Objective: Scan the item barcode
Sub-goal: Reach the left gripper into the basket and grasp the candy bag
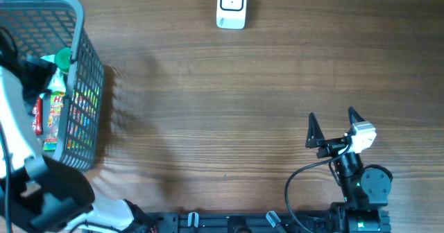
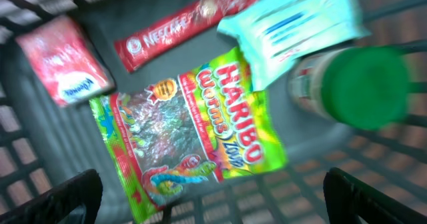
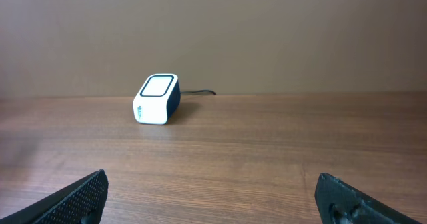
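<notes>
Nothing is scanned yet, by the look of it — the left gripper [image 2: 217,204] hangs wide open and empty over the bag of sweets [image 2: 187,131] in the basket [image 1: 87,66] at the table's [image 1: 208,108] left edge, the right gripper [image 1: 333,118] sits open near the front edge — the scanner [image 1: 232,5] stands at the far edge.

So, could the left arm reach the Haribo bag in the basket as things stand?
Probably yes: the left fingers hang open right above the Haribo bag, and nothing covers its middle.

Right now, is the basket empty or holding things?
Holding things: a Haribo bag, a Nescafe sachet and a green-capped bottle lie inside the basket.
</notes>
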